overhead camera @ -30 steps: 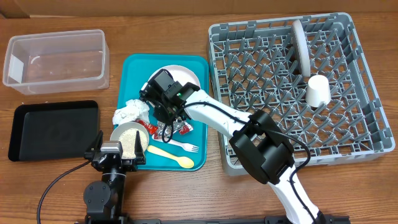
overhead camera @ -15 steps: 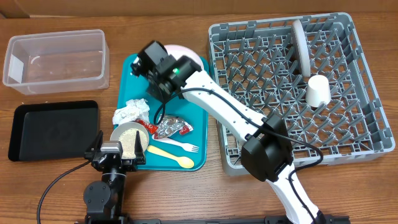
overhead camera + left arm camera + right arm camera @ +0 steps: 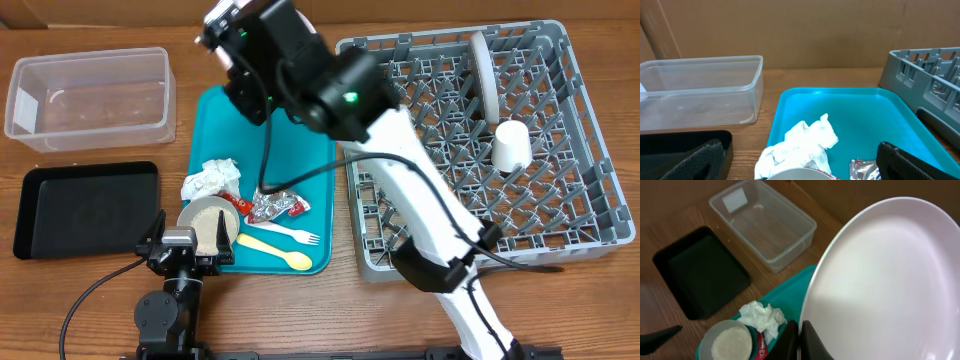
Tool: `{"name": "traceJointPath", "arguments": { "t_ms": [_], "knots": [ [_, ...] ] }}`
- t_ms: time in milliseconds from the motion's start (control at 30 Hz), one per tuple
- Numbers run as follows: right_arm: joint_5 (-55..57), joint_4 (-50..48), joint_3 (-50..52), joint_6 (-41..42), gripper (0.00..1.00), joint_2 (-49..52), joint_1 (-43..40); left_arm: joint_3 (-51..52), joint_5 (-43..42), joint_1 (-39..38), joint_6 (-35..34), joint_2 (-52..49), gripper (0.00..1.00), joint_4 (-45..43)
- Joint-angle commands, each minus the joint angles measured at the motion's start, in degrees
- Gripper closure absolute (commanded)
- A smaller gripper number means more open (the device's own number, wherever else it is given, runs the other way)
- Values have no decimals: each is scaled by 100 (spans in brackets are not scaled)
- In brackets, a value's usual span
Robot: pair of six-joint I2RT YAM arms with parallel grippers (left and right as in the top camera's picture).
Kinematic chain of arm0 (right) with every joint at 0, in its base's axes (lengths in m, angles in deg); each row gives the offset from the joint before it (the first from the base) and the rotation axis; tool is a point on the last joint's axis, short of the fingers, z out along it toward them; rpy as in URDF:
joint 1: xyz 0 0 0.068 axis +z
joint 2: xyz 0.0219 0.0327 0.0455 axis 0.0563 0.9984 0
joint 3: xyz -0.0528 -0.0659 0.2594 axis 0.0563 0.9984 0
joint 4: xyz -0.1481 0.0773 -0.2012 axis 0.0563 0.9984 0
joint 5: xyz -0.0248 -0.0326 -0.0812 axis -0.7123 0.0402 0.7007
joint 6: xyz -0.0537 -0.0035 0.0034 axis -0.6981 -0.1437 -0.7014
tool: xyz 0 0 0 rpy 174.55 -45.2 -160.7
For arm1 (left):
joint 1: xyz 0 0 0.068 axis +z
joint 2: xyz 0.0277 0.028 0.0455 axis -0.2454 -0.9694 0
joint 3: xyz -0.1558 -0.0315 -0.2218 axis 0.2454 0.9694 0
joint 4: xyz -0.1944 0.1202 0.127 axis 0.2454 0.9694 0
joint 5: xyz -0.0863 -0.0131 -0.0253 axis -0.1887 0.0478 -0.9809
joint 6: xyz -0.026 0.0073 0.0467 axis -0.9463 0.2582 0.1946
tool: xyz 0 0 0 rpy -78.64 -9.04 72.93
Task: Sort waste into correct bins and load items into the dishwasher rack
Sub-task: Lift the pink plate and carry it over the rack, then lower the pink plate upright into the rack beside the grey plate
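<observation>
Two arms, overhead: the right arm (image 3: pixel 340 90) hangs high above the teal tray (image 3: pixel 320 225), hiding its load; the dishwasher rack (image 3: pixel 560 210) sits alongside. Left wrist: the left gripper (image 3: pixel 801 162) gapes wide, empty, near the crumpled napkin (image 3: pixel 800 142). Right wrist alone reveals the right gripper (image 3: pixel 799 340) clamped on the white-pink plate (image 3: pixel 880 280) rim, probably held clear for racking.

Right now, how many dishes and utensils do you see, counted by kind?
Plates: 2 (grey plate in rack, pink-white plate in right gripper)
Cup: 1
Bowl: 1
Fork: 1
Spoon: 1
Total: 6
</observation>
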Motion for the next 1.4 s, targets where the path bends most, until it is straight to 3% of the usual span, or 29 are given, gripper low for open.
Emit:
{"name": "traceJointPath", "arguments": {
  "t_ms": [0, 167, 333, 600, 800, 1100, 1367],
  "knots": [
    [-101, 81, -212, 197, 96, -817, -431, 28, -20, 42, -52, 48, 0, -7],
    [-964, 92, -125, 358, 96, -1652, -1351, 28, -20, 42, -52, 48, 0, -7],
    [-2210, 313, 2, 356, 96, -1832, -2406, 28, -20, 42, -52, 48, 0, -7],
    [-3926, 721, 1458, 68, 96, -1827, -3657, 28, -20, 42, -52, 48, 0, -9],
    [-3982, 446, 2817, -149, 96, -1827, -4050, 28, -20, 42, -52, 48, 0, -7],
    [-4063, -756, 4795, -337, 96, -1827, -4568, 28, -20, 42, -52, 48, 0, -7],
    [-4052, -1436, 5423, -339, 96, -1816, -4710, 28, -20, 42, -52, 48, 0, -7]
  ]
}}
